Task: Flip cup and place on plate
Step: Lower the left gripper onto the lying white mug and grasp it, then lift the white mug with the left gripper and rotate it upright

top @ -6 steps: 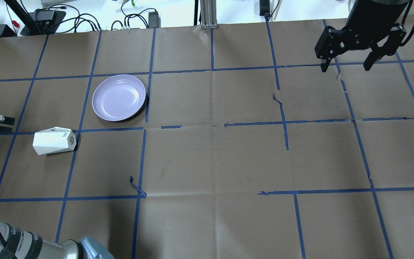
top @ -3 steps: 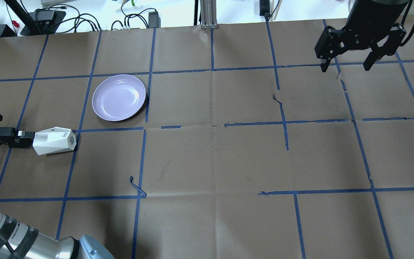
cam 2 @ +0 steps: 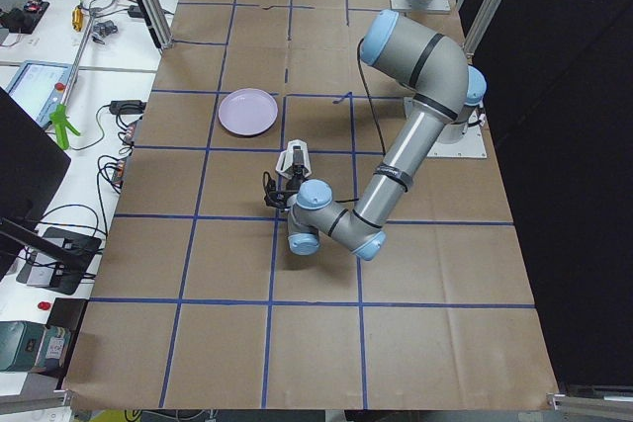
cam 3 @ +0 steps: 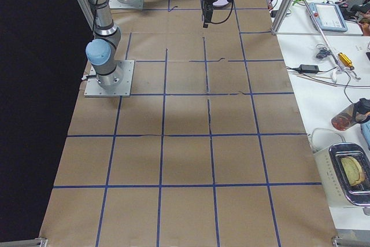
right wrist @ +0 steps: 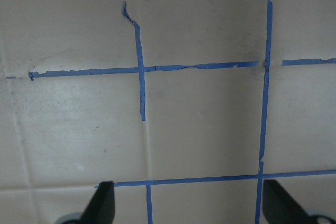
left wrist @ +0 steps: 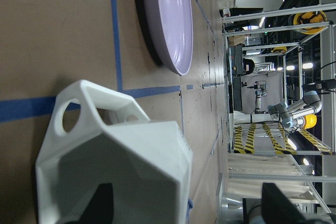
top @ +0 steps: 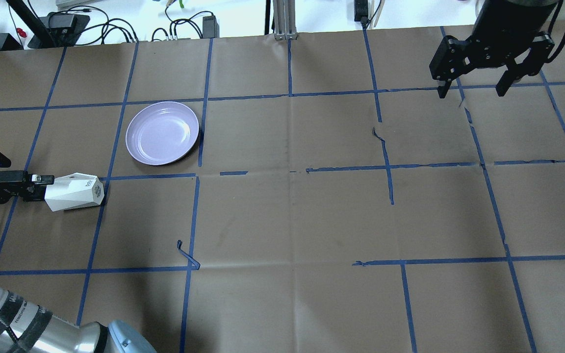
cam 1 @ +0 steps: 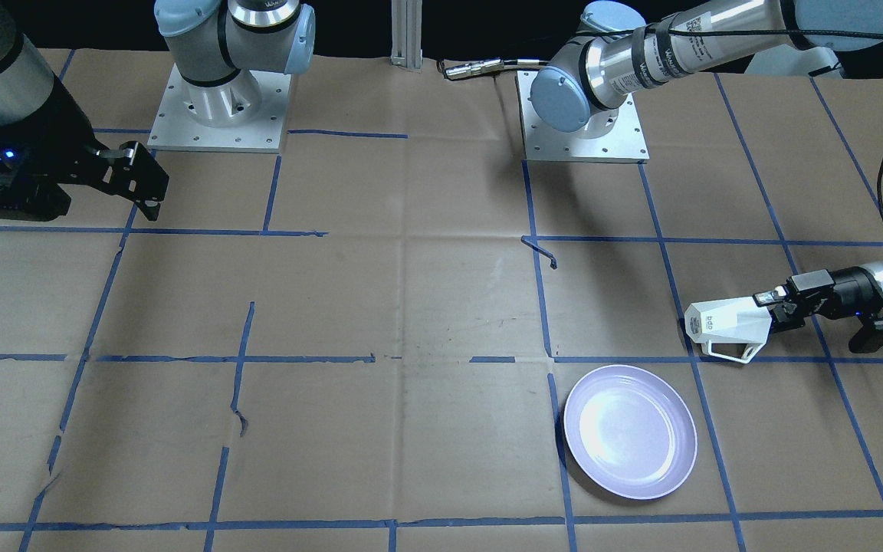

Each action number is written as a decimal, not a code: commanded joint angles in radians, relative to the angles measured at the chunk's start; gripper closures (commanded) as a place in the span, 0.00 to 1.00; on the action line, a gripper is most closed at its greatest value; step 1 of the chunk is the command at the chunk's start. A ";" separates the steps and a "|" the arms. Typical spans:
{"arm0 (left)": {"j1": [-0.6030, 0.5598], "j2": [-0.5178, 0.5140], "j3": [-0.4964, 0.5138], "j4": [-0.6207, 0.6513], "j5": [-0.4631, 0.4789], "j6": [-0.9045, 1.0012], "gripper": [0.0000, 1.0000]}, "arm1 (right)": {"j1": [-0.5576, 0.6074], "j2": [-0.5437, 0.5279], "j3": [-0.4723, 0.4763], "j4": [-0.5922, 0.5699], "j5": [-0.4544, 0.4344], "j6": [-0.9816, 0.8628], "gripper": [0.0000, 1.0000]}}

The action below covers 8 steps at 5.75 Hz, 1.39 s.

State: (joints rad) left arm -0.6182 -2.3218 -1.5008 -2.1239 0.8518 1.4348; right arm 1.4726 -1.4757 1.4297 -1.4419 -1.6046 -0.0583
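Cup (top: 74, 191) lies on its side on the table (top: 287, 220), near the plate (top: 162, 132) but apart from it. Left gripper (top: 39, 181) is at the cup's mouth, fingers spread. Right gripper (top: 474, 90) hovers well apart, fingers spread.

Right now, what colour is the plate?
The plate is pale lavender, clearest in the overhead view.

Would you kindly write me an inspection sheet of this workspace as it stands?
Surface: brown paper table with blue tape grid, tape torn in places.
Job's things: cup on its side, off the plate; plate empty.
Clutter: nothing seen.
Grippers: left gripper open at the cup's wide end; right gripper open, raised, far from both.
Cables: black cables beyond the table's far edge.
Surroundings: bench with tools beside the table.
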 commanded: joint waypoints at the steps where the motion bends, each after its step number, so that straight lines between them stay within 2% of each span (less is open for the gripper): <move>1: 0.000 -0.005 0.001 -0.002 0.016 0.004 1.00 | 0.000 0.000 0.000 0.000 0.000 0.000 0.00; 3: -0.003 0.033 0.005 -0.033 0.006 -0.034 1.00 | 0.000 0.000 0.000 0.000 0.000 0.000 0.00; 4: -0.003 0.139 0.040 -0.095 -0.010 -0.128 1.00 | 0.000 0.000 0.000 0.000 0.000 0.000 0.00; 6: -0.015 0.394 0.093 -0.116 0.004 -0.412 1.00 | 0.000 0.000 0.000 0.000 0.000 0.000 0.00; 7: -0.024 0.492 0.091 -0.091 0.063 -0.504 1.00 | 0.000 0.000 0.000 0.000 0.000 0.000 0.00; 8: -0.108 0.572 0.085 0.046 0.131 -0.653 1.00 | 0.000 0.000 0.000 0.000 0.000 0.000 0.00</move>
State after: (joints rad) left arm -0.6699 -1.8293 -1.4129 -2.1712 0.9265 0.9051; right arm 1.4725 -1.4755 1.4297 -1.4420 -1.6045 -0.0583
